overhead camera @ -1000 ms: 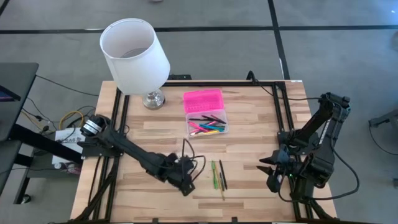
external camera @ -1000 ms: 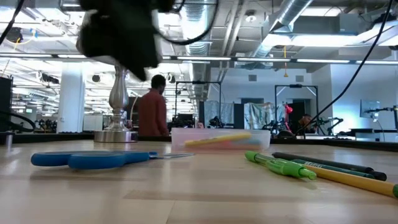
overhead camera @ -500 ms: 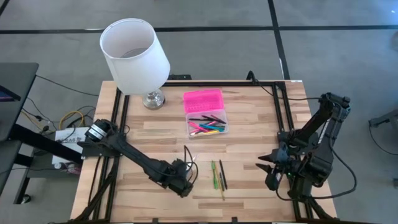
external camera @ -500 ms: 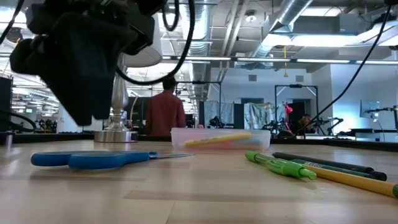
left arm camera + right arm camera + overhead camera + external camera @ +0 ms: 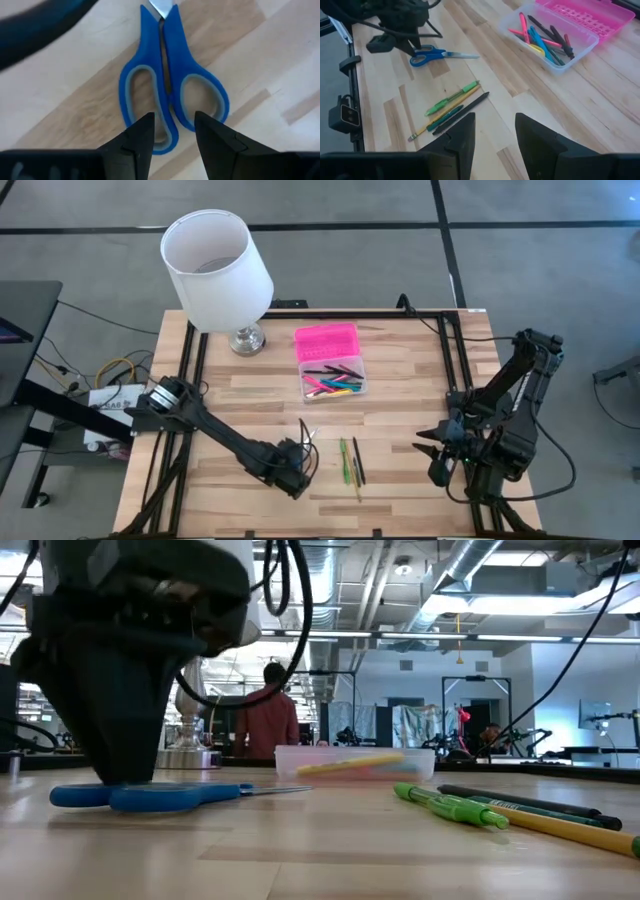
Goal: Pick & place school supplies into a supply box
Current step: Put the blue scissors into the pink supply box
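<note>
We see the blue-handled scissors (image 5: 167, 90) lying flat on the bench, blades closed, their two loops side by side. Near them, a green marker (image 5: 452, 97), a yellow pencil (image 5: 447, 111) and two dark pens (image 5: 462, 112) lie in a loose, nearly parallel cluster. Farther back sits the supply box (image 5: 331, 361), open: its pink ribbed lid (image 5: 582, 15) folded back flat, its clear base (image 5: 547, 42) holding a jumble of pink, blue, yellow and dark pens (image 5: 545, 40).

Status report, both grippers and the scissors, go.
Left gripper open, down over the scissors handles, not yet gripping. Right gripper open, waiting at the table's right side. Supply box open; loose pens beside the scissors, not blocking.
</note>
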Controlling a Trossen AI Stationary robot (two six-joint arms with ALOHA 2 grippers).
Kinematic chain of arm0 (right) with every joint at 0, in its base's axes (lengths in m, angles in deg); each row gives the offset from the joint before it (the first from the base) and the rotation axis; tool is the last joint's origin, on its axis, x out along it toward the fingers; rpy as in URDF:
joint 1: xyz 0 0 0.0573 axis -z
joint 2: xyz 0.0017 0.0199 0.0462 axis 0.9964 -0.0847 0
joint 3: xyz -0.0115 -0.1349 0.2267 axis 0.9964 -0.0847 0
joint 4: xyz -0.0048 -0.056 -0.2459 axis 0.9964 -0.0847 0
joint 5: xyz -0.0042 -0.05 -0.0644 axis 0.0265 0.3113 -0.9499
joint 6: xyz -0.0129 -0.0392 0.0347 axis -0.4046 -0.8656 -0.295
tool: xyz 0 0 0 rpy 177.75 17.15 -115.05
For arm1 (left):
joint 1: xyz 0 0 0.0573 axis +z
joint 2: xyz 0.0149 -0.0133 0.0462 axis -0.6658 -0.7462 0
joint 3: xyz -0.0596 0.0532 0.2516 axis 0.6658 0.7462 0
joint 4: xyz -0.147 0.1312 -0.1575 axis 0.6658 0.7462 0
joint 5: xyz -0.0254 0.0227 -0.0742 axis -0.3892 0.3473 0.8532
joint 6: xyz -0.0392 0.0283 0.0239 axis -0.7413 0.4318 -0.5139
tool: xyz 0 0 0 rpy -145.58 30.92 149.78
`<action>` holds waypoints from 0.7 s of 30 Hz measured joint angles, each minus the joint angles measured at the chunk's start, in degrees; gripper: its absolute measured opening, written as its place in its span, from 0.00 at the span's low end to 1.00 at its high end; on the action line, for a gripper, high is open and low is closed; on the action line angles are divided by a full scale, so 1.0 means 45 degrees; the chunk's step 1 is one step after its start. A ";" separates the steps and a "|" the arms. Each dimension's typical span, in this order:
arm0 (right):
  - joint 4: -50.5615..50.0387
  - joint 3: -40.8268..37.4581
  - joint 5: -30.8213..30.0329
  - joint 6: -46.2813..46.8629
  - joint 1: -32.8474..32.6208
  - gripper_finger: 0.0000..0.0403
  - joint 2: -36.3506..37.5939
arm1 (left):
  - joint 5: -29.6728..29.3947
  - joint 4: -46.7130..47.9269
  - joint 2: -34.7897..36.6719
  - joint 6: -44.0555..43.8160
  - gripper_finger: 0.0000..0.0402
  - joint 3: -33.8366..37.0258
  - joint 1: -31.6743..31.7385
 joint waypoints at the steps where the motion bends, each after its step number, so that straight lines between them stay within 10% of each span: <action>1: 0.0009 0.0000 0.0000 -0.0001 -0.0005 0.33 -0.0001 | 0.0030 -0.0035 -0.0071 0.0049 0.33 0.0000 0.0007; 21: 0.0501 0.0000 0.0005 0.0119 0.0019 0.33 0.0003 | -0.0250 0.0038 -0.0701 0.3905 0.33 -0.0035 0.0342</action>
